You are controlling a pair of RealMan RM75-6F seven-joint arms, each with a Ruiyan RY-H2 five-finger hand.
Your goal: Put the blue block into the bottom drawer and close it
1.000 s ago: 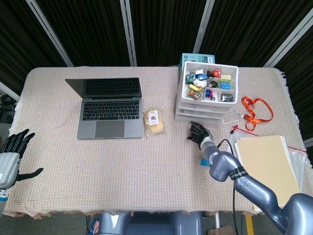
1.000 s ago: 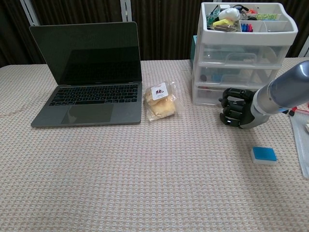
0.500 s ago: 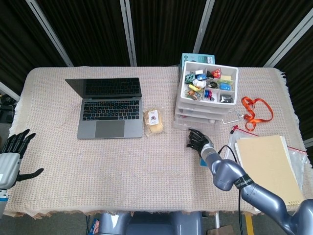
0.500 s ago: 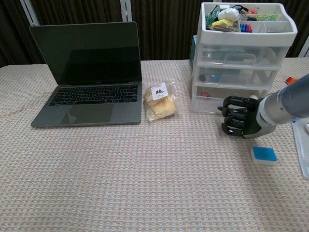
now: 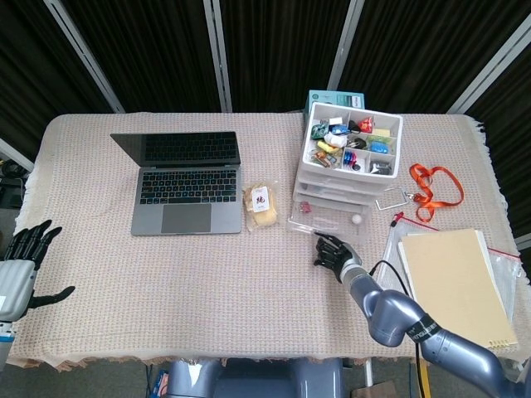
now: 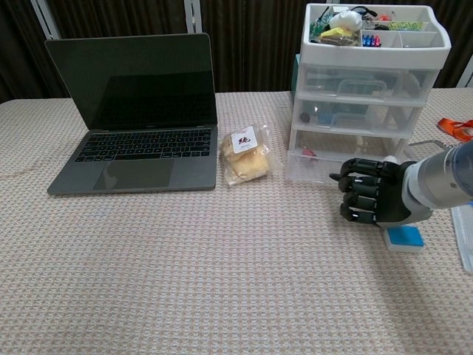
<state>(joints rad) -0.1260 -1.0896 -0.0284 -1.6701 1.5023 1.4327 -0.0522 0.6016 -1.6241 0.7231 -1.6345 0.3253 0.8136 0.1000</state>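
Observation:
The white drawer unit [image 5: 304, 176] [image 6: 372, 77] stands at the back right, its top tray full of small items. Its clear bottom drawer [image 5: 319, 222] [image 6: 310, 168] is pulled out toward me, with small bits inside. My right hand [image 5: 333, 250] [image 6: 372, 198] is at the drawer's front edge, fingers curled and hooked on it. The blue block [image 6: 405, 237] lies on the cloth just nearer me and right of that hand, partly covered by it; the head view hides it under my forearm. My left hand [image 5: 22, 264] hovers open at the table's left edge.
An open laptop [image 5: 184, 181] [image 6: 137, 118] sits at the left. A wrapped bread packet [image 5: 262, 206] [image 6: 245, 154] lies between it and the drawers. An orange lanyard [image 5: 433, 184] and a tan notebook [image 5: 452, 280] lie at the right. A teal box [image 5: 319, 100] stands behind the unit.
My right hand has drawn back toward me, and the bottom drawer has slid out with it from shut to well open. The left hand has stayed put.

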